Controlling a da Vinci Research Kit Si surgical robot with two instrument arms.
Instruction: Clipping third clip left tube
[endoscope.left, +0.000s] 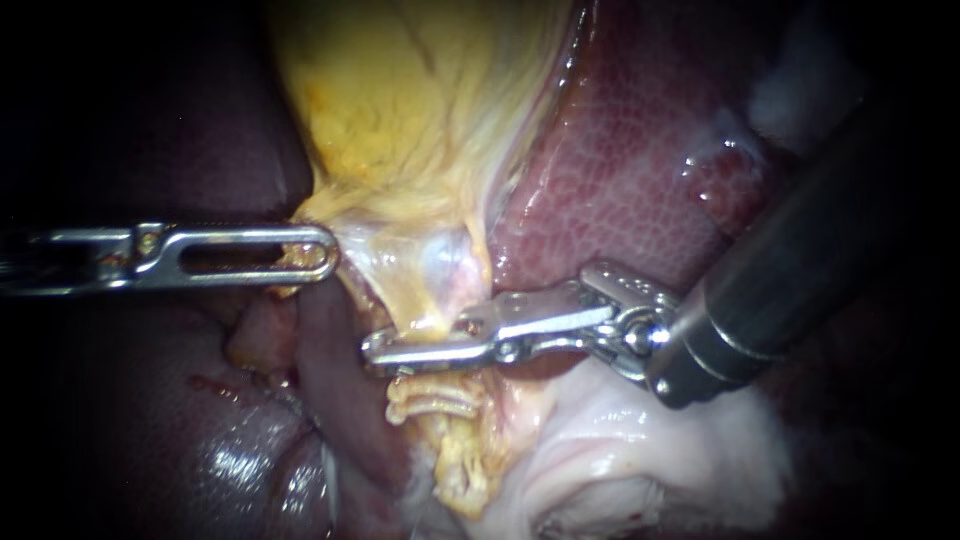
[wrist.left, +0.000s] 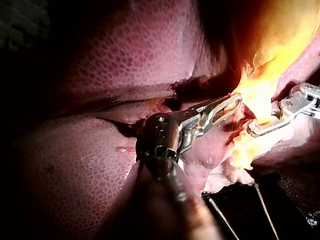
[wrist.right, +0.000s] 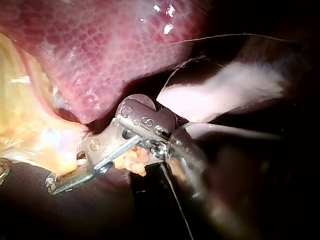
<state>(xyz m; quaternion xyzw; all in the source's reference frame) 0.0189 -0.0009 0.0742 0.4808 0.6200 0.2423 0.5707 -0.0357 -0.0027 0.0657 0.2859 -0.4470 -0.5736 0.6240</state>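
Note:
My right instrument (endoscope.left: 385, 350) comes in from the right, and its long metal jaws lie close together across a pale yellow tube (endoscope.left: 432, 318) below the gallbladder (endoscope.left: 400, 110). Just below the jaws, pale ridged clips (endoscope.left: 432, 398) sit on the same tube. In the right wrist view these jaws (wrist.right: 52, 187) reach past the yellow tissue (wrist.right: 55, 150). My left instrument (endoscope.left: 318, 252) comes in from the left. Its slotted jaws are shut on yellow tissue at the gallbladder's lower end, as also shows in the left wrist view (wrist.left: 234, 103).
Dark red liver (endoscope.left: 640, 160) lies right of the gallbladder and more liver (endoscope.left: 200, 440) at lower left. White tissue (endoscope.left: 660, 450) sits under the right instrument's shaft. A darker purple fold (endoscope.left: 330, 380) runs beside the tube on its left.

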